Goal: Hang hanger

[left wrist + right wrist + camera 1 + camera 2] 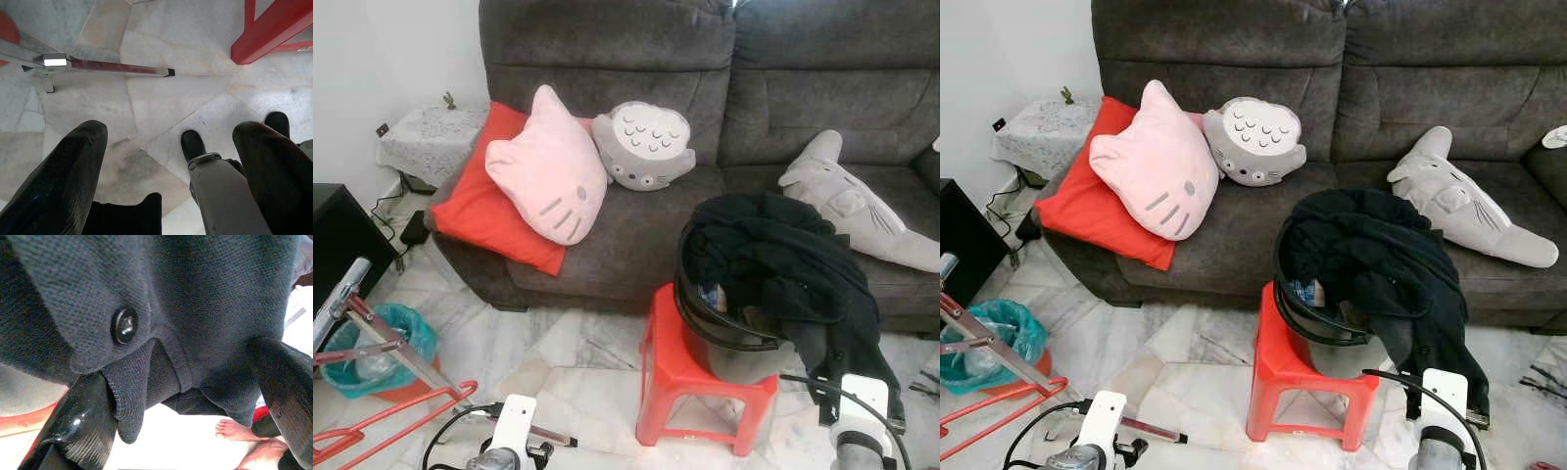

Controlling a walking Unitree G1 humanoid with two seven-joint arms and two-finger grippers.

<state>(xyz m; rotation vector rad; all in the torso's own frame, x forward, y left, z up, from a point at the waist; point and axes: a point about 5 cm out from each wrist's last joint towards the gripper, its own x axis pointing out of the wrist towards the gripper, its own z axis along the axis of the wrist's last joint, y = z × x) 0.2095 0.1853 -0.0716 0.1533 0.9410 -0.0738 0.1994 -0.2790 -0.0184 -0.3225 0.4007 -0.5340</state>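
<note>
1. Right gripper (195,396) sits close under the hem of the black garment (773,255), fingers spread wide with the knit edge and a dark button (124,325) between them, nothing pinched.
2. Left gripper (166,166) points down at the marble floor (146,88), fingers spread and holding nothing; a red-and-silver bar (112,66) lies on the floor ahead of it.
3. Task item: a red hanger (382,421) rests low at the robot's left, beside a silver rack frame (362,333). Neither gripper touches it.
4. The garment is heaped over a dark basket (724,328) standing on a red stool (700,392).
5. Risk: closing the right fingers here would likely catch loose cloth and drag the basket off the stool, since the pile overhangs its rim.
6. Risk: the hanger lies close beside the left gripper; a reach to it passes near the rack frame and could snag it.
7. Risk: a person's bare foot (234,428) shows just beyond the garment in the right wrist view; any swing of that arm may strike it.
8. Surface and room: pale marble floor, grey sofa (705,98) carrying a pink cat cushion (548,176), a red cushion (480,206), an owl cushion (641,145) and a plush shark (862,211); teal bin (382,348) at the left.
</note>
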